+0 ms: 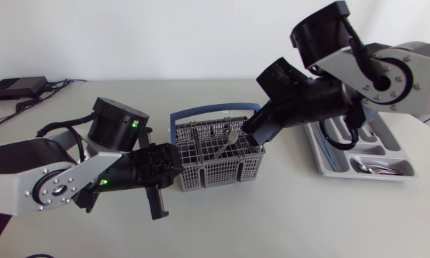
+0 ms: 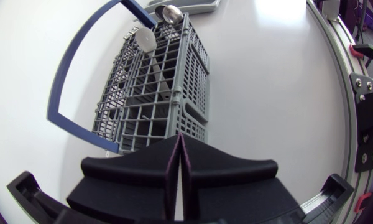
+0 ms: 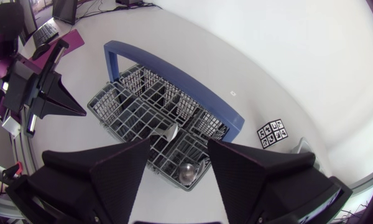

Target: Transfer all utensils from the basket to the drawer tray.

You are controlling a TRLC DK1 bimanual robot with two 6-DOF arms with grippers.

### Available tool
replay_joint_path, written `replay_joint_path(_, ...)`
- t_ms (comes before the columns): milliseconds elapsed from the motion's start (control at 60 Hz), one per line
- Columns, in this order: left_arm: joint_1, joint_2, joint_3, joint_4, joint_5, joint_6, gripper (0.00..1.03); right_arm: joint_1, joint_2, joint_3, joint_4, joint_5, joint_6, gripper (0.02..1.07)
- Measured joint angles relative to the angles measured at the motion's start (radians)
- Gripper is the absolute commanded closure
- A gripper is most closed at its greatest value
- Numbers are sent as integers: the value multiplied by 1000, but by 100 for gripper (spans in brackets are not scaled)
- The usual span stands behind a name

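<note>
The grey wire basket (image 1: 218,170) with a blue handle (image 1: 215,111) stands mid-table and holds several utensils (image 1: 228,137). My right gripper (image 1: 252,135) hovers over its right end. In the right wrist view it (image 3: 179,146) is open, with a silver spoon (image 3: 186,171) and a pale utensil tip (image 3: 170,132) in the basket (image 3: 137,106) below the gap. My left gripper (image 1: 158,204) rests just left of the basket, fingers pressed together on nothing (image 2: 179,142). From there I see the basket (image 2: 174,81), a metal spoon (image 2: 170,14) and a white spoon (image 2: 146,38). The drawer tray (image 1: 328,161) lies at the right.
Some cutlery (image 1: 376,168) lies in the tray's front compartment. A black box (image 1: 14,87) with cables sits at the far left corner. A small marker tag (image 3: 272,132) is stuck on the table past the basket. Bare tabletop stretches in front of basket and tray.
</note>
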Motion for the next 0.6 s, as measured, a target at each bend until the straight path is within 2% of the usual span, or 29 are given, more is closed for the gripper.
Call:
replay_joint_path(250, -7, 14, 0, 103, 0, -56, 100, 45, 126, 55, -27, 58, 63, 48)
replay_joint_path(467, -11, 60, 0, 139, 0, -75, 100, 61, 184, 69, -32, 84, 72, 60)
replay_joint_path(600, -12, 71, 0, 154, 0, -78, 100, 62, 210, 94, -31, 100, 87, 61)
